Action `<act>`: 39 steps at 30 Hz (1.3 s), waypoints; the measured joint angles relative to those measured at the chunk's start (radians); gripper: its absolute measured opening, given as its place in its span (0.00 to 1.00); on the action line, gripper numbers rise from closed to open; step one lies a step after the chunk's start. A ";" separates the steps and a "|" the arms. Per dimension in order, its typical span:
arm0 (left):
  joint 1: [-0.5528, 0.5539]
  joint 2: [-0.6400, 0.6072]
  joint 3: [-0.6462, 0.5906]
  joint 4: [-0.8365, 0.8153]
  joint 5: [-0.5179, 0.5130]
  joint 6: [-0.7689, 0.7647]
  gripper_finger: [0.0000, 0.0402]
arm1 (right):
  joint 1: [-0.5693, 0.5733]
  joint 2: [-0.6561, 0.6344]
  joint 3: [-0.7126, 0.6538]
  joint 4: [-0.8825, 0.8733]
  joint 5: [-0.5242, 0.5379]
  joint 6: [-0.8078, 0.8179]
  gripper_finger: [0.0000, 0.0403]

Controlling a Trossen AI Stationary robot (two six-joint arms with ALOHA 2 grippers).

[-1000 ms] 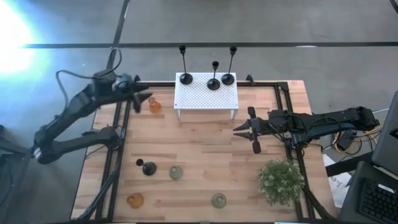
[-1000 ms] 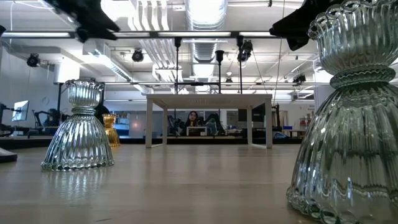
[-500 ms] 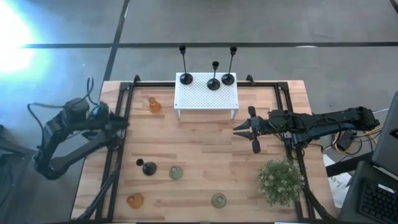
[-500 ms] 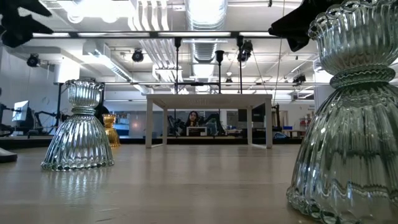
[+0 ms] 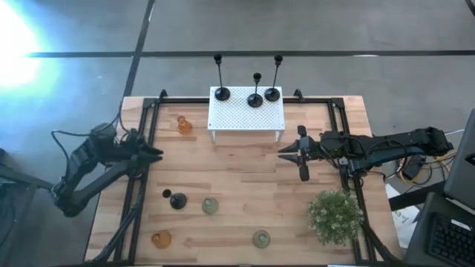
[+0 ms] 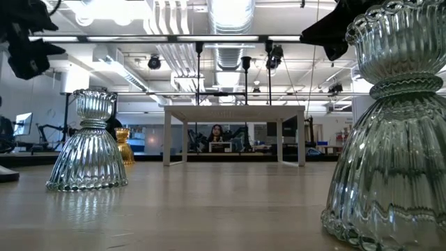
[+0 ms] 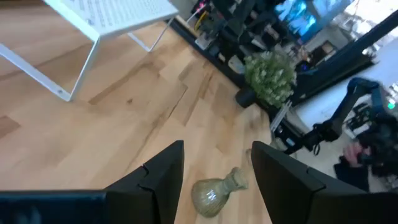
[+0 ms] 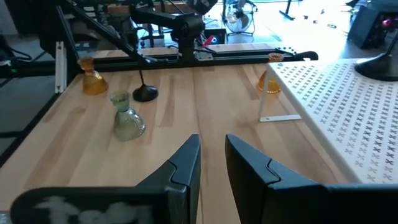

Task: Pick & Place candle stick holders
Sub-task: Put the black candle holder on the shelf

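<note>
High view: our left end effector [image 5: 154, 153] hovers open at the surface's [image 5: 245, 170] left edge, holding nothing. Holders lie scattered: amber [image 5: 183, 126], black [image 5: 177, 200], green [image 5: 210, 205]; three stand on the rack [image 5: 246, 111]. Our right end effector [image 5: 291, 155], fingers narrowly parted and empty, reaches inward from the right.

Grey concrete floor [image 5: 312, 30] well beyond the right gripper [image 5: 295, 159], crossed by one dark line. Hard white glare [image 5: 11, 44] on that floor, past the left gripper [image 5: 152, 153] on its outer side. Pale wooden table top [image 5: 245, 193] beneath both. Far behind the grippers, across the room: open ceiling with ducts and bright strip lights [image 6: 230, 14], a lit screen [image 6: 22, 120], a seated person [image 6: 216, 131].
</note>
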 joint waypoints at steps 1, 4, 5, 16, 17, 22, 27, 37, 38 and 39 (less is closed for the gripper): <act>0.000 0.000 -0.014 0.008 0.002 0.007 0.48 | -0.002 -0.001 0.000 -0.001 0.000 0.000 0.17; 0.000 -0.001 -0.029 0.032 0.006 0.039 0.48 | -0.006 -0.010 0.000 -0.002 -0.056 0.002 0.17; 0.000 -0.001 -0.029 0.040 0.008 0.056 0.48 | -0.011 -0.017 0.000 -0.004 -0.086 0.008 0.17; 0.000 -0.002 -0.057 0.039 0.017 0.184 0.48 | -0.061 -0.189 -0.004 -0.203 -0.017 0.116 0.17; 0.000 -0.002 -0.063 0.049 0.009 0.180 0.48 | -0.061 -0.202 -0.004 -0.204 0.014 0.114 0.17; 0.000 -0.001 -0.062 0.143 -0.056 0.137 0.48 | -0.061 -0.246 -0.003 -0.200 0.156 0.065 0.17; 0.000 0.011 -0.069 0.390 -0.122 0.058 0.48 | -0.060 -0.250 -0.001 -0.179 0.187 0.060 0.17; -0.007 0.349 -0.070 0.644 -0.352 0.311 0.48 | -0.060 -0.214 -0.001 -0.179 0.186 0.060 0.17; -0.020 0.397 -0.070 0.674 -0.281 0.337 0.48 | -0.060 -0.209 -0.001 -0.178 0.186 0.060 0.17; -0.036 0.439 -0.070 0.718 -0.198 0.357 0.48 | -0.060 -0.207 -0.001 -0.179 0.186 0.060 0.17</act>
